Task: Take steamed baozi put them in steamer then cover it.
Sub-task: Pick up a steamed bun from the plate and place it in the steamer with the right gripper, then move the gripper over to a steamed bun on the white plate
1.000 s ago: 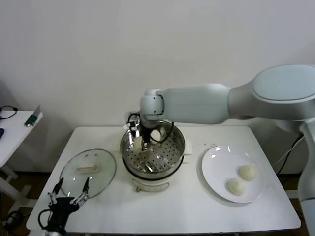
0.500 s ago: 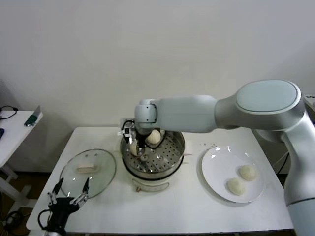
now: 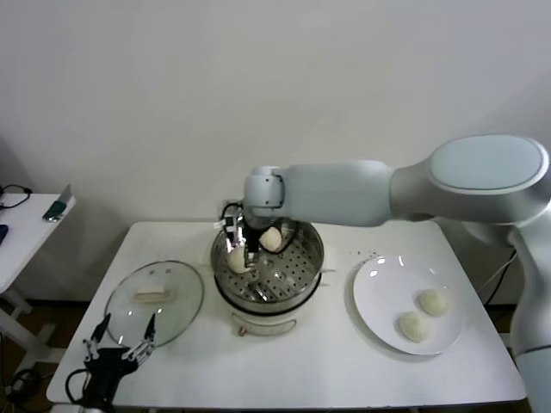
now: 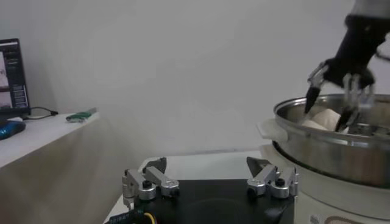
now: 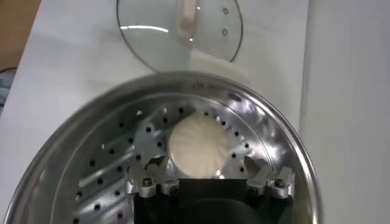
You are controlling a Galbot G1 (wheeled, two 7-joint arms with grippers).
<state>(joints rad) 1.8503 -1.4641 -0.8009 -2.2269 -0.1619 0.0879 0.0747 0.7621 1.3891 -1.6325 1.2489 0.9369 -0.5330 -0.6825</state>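
Baozi (image 3: 238,259): 2 in steamer (image 3: 293,280), 2 left on plate (image 3: 379,284). Right gripper (image 3: 240,249) over basket, jaws apart, bun just below. Left gripper (image 3: 119,340) idle, jaws apart, near cover (image 3: 155,301) lying on table; covering not yet done.

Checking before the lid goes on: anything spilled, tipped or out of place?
Nothing stands out. Two baozi sit in the steamer, two wait on the plate, and the lid lies flat on the table.

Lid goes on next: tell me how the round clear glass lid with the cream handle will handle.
The round clear glass lid is probably rigid, breakable and fairly heavy. Lying flat on the white table, it likely offers only its cream oblong handle for gripping.
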